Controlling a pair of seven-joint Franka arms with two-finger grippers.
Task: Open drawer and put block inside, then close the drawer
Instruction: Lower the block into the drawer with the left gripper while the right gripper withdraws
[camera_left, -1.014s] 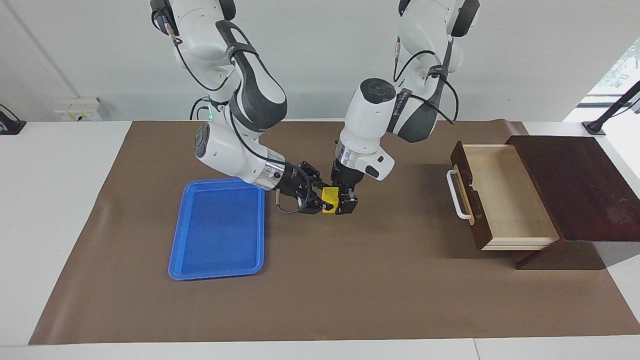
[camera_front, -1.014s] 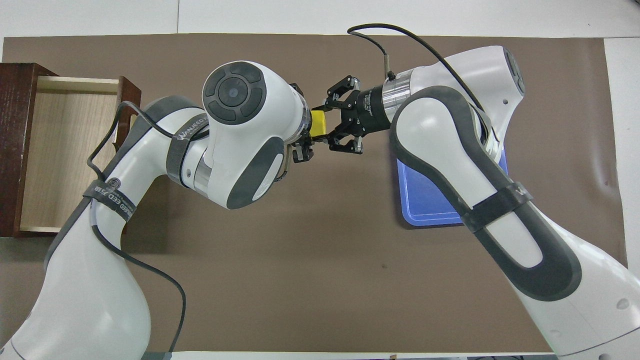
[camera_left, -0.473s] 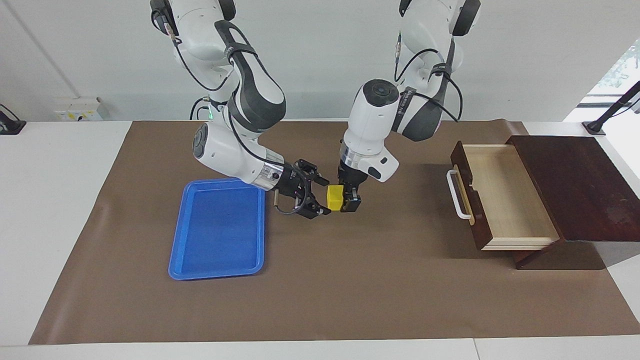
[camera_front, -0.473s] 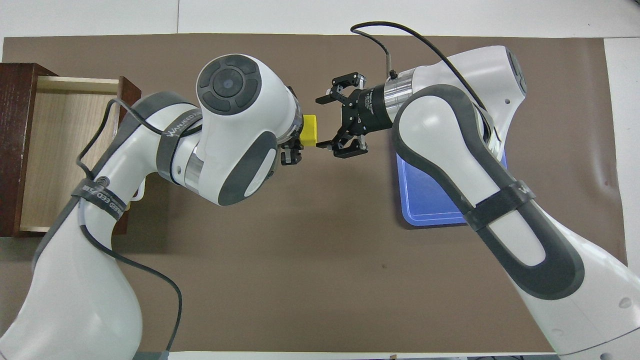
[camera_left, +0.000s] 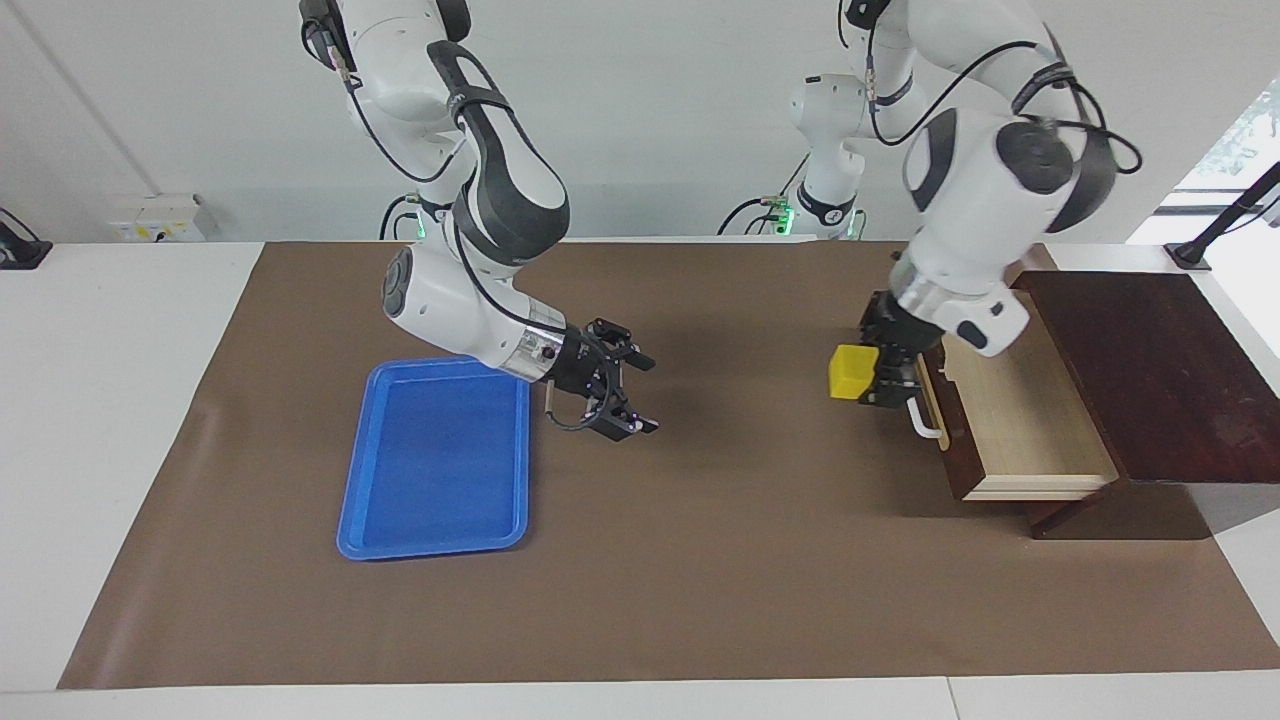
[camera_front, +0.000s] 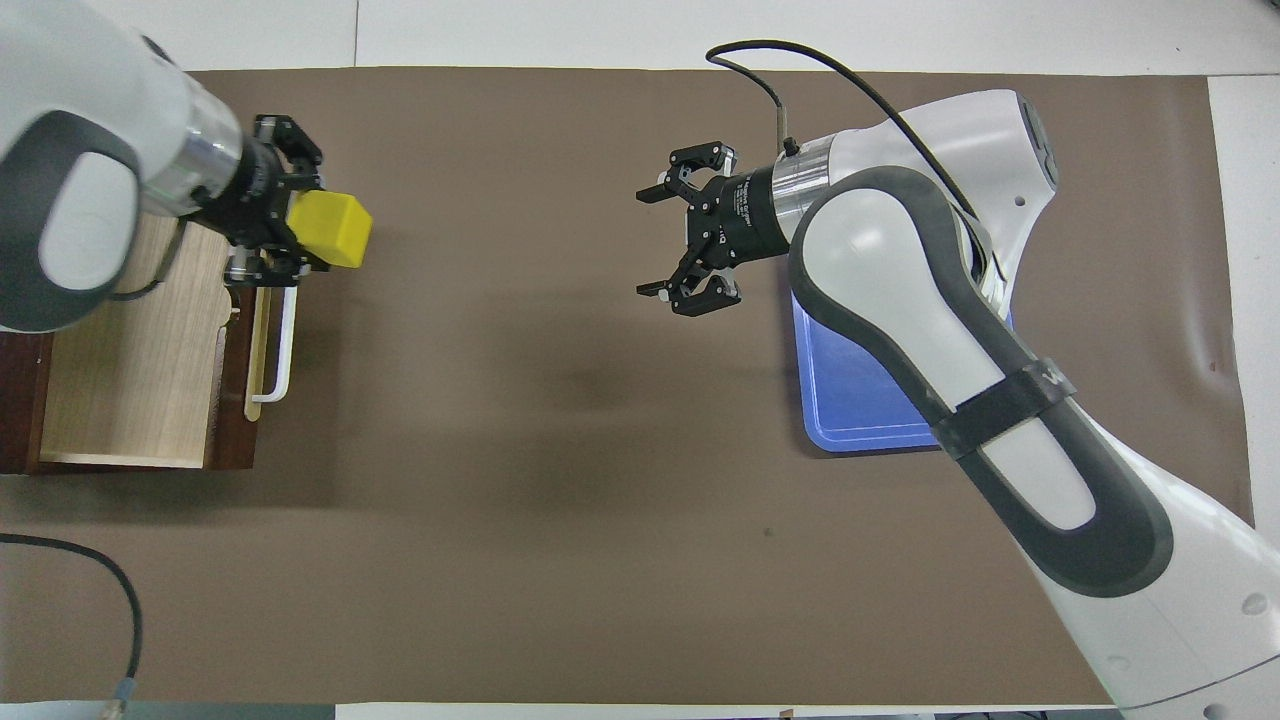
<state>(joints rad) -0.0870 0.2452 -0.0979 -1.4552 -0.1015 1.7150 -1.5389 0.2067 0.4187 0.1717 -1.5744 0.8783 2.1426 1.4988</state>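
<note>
Block (camera_left: 852, 371) is in our left gripper (camera_left: 880, 378), jaws clamped on it, hanging at the right of the facing frame just in front of the drawer's (camera_left: 1010, 400) white handle (camera_left: 918, 405). Drawer is already pulled out, pale interior exposed, so we judge the step in hand is the carry to the drawer.

Next move: we shift the block past the front panel until it's over the interior, lower, release. Then push the front shut. Risk is clipping the handle or front panel on the way in.

Right gripper (camera_left: 620, 390) waits mid-bench beside the blue tray (camera_left: 435, 460), jaws spread, holding nothing.

Overhead view, upper left, puts the block over the handle end. Facing view shows it's raised and not yet over the interior.
</note>
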